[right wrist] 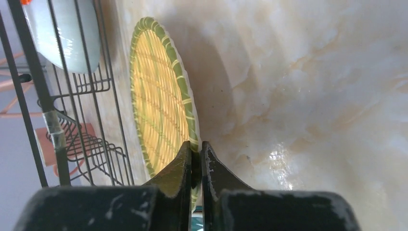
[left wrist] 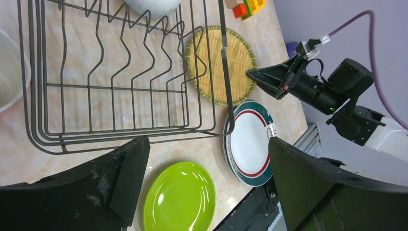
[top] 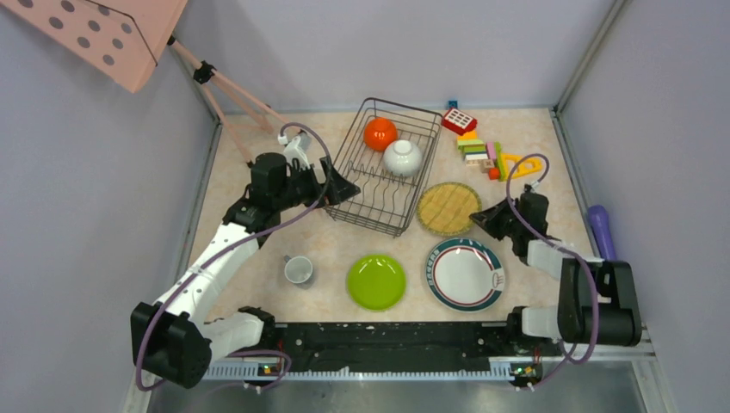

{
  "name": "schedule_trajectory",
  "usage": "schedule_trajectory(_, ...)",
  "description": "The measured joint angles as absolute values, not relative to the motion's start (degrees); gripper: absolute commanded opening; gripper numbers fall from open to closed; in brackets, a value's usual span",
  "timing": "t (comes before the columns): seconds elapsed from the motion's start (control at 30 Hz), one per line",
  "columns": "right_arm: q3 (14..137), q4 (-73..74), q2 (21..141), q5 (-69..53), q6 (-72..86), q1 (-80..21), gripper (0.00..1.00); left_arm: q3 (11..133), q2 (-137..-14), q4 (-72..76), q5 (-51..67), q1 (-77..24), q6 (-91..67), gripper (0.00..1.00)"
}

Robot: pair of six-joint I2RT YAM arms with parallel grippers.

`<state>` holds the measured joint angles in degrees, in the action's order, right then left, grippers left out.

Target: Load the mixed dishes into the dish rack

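1. Right jaws (right wrist: 195,147) are closed to a thin slit on the green rim of the round woven straw mat (top: 448,208), biting at about its 4 o'clock edge in the top view. It reads as an edge pinch only.
2. Left jaws (left wrist: 207,144) are spread wide and hold nothing. They hang over the 8 o'clock corner of the dish rack (top: 383,194).
3. The mat lies on the table (top: 258,258), just beside the rack's 4 o'clock corner. The orange bowl (top: 380,133) and a whitish cup (top: 403,157) already sit in the rack at its 12 o'clock end.
4. Risk: the grip is shallow on a flat, flexible rim, so the mat could slide out or swing down when lifted.
5. Risk: the rack's wire wall is right at the mat's 10 o'clock side. A low carry would snag the mat on the wall or shove the rack.
6. Risk: the white plate with dark rim (top: 465,274) is near the mat's 6 o'clock, and a dragged mat or a dipped wrist could knock it.
7. Risk: the left arm is parked over the rack, so both arms could clash above it.
8. Still on the table: the lime-green plate (top: 376,281) and another whitish cup (top: 299,270).
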<state>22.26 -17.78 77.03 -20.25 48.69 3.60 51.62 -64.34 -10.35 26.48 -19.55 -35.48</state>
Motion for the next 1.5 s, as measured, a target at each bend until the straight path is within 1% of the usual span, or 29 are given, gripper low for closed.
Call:
schedule_trajectory(0.2, 23.97, -6.13, 64.51, -14.59, 44.66, 3.62, 0.0, 51.66, -64.27, -11.0, 27.94, -19.42, -32.73, 0.99)
schedule_trajectory(0.33, 27.94, 1.56, 55.42, -11.84, 41.3, 3.62, 0.0, 51.53, -63.02, -9.8, 28.29, -19.33, -31.81, 0.97)
schedule_trajectory(0.43, 31.09, 4.4, 52.38, -12.19, 39.83, 3.62, 0.0, 51.53, -62.35, -7.22, 29.41, -19.27, -32.05, 0.93)
schedule_trajectory(0.57, 34.85, 6.39, 49.43, -16.05, 38.7, 3.62, 0.0, 51.72, -64.18, -5.06, 31.79, -19.29, -34.65, 0.89)
schedule_trajectory(0.83, 40.21, 9.28, 48.58, -27.66, 37.43, 3.62, 0.0, 52.95, -68.07, -1.61, 33.39, -22.57, -37.87, 0.87)
schedule_trajectory(0.97, 40.27, 6.85, 48.6, -34.52, 38.54, 3.6, 0.0, 53.56, -68.99, 1.96, 33.01, -24.82, -39.13, 0.84)
schedule_trajectory(1.13, 40.27, 4.4, 48.6, -38.28, 39.31, 2.98, 0.0, 55.16, -71.83, 5.43, 32.64, -26.04, -40.97, 0.82)
schedule_trajectory(1.2, 40.53, 4.97, 48.69, -37.76, 39.07, 2.33, 0.0, 56.07, -73.32, 6.28, 32.27, -26.55, -41.52, 0.81)
schedule_trajectory(1.3, 43.97, 10.15, 50.3, -33.17, 38.04, -0.34, 0.0, 56.66, -74.59, 6.96, 31.75, -27.14, -41.87, 0.81)
schedule_trajectory(1.37, 48.82, 15.46, 52.4, -27.49, 37.21, -3.97, 0.0, 56.71, -74.91, 6.61, 30.57, -27.35, -41.34, 0.82)
schedule_trajectory(1.5, 56.47, 20.95, 55.53, -19.55, 36.49, -8.99, 0.0, 57.01, -74.78, 4.32, 27.03, -27.44, -38.28, 0.87)
